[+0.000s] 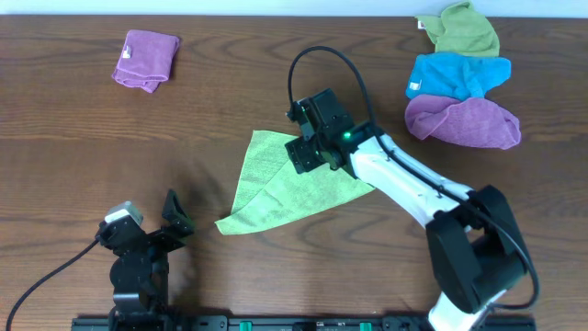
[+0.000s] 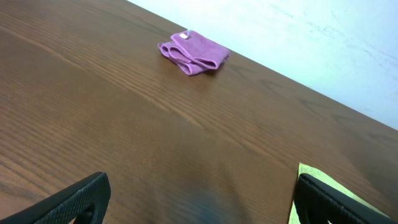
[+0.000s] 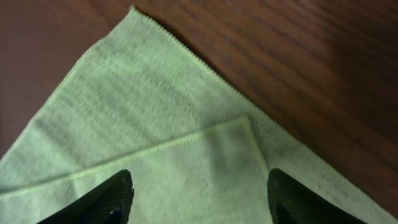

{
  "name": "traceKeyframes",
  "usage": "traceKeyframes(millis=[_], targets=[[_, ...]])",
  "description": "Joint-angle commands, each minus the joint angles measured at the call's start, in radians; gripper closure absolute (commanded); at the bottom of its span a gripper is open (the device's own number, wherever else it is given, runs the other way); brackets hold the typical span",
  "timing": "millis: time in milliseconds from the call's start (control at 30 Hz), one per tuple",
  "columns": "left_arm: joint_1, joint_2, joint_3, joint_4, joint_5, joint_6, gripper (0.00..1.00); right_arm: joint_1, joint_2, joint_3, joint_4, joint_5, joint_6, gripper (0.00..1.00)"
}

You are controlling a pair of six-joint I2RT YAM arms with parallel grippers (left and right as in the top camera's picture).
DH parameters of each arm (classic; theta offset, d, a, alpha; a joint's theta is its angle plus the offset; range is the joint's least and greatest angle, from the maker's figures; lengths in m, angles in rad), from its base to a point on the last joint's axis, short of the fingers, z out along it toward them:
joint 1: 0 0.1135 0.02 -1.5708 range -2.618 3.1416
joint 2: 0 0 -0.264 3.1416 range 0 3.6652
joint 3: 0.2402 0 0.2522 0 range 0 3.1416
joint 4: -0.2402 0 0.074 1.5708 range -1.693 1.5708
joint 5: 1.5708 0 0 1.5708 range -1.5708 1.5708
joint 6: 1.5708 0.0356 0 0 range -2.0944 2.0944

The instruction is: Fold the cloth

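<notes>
A light green cloth [image 1: 280, 184] lies partly folded on the brown table, a folded layer lying over the lower one. My right gripper [image 1: 310, 152] hovers over its upper right part, open and empty. In the right wrist view the cloth [image 3: 155, 124] fills much of the frame, with the folded corner between my open fingers [image 3: 199, 202]. My left gripper [image 1: 156, 230] is raised at the front left, open and empty, well left of the cloth. In the left wrist view a cloth corner [image 2: 308, 171] shows by the right finger of the left gripper [image 2: 199, 202].
A folded purple cloth [image 1: 145, 59] lies at the back left, also seen in the left wrist view [image 2: 194, 52]. At the back right lie a green cloth [image 1: 464, 28], a blue cloth [image 1: 455, 75] and a purple cloth [image 1: 464, 121]. The right arm's cable arcs above the cloth.
</notes>
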Motion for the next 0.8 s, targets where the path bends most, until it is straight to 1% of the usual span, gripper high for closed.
traceKeyframes(millis=[0, 200, 267, 433, 500, 567, 700, 767], targets=[[-0.004, -0.005, -0.024, -0.004, 0.0, 0.0, 0.05, -0.015, 0.046, -0.003, 0.02, 0.031, 0.008, 0.32], [-0.004, -0.005, -0.024, -0.004, 0.0, 0.0, 0.05, -0.033, 0.121, -0.003, 0.052, 0.08, 0.01, 0.36], [-0.004, -0.005, -0.024, -0.004, 0.0, 0.0, 0.04, -0.042, 0.122, -0.003, 0.058, 0.08, 0.01, 0.4], [-0.004, -0.005, -0.024, -0.004, 0.0, 0.0, 0.05, -0.052, 0.134, -0.003, 0.088, 0.08, 0.008, 0.4], [-0.004, -0.005, -0.024, -0.004, 0.0, 0.0, 0.05, -0.054, 0.141, -0.003, 0.095, 0.074, 0.009, 0.41], [-0.004, -0.005, -0.024, -0.004, 0.0, 0.0, 0.05, -0.054, 0.146, -0.003, 0.097, 0.066, 0.009, 0.44], [-0.004, -0.005, -0.024, -0.004, 0.0, 0.0, 0.05, -0.053, 0.145, -0.003, 0.095, -0.005, 0.01, 0.48], [-0.004, -0.005, -0.024, -0.004, 0.0, 0.0, 0.05, -0.053, 0.146, -0.003, 0.093, -0.005, 0.011, 0.49]])
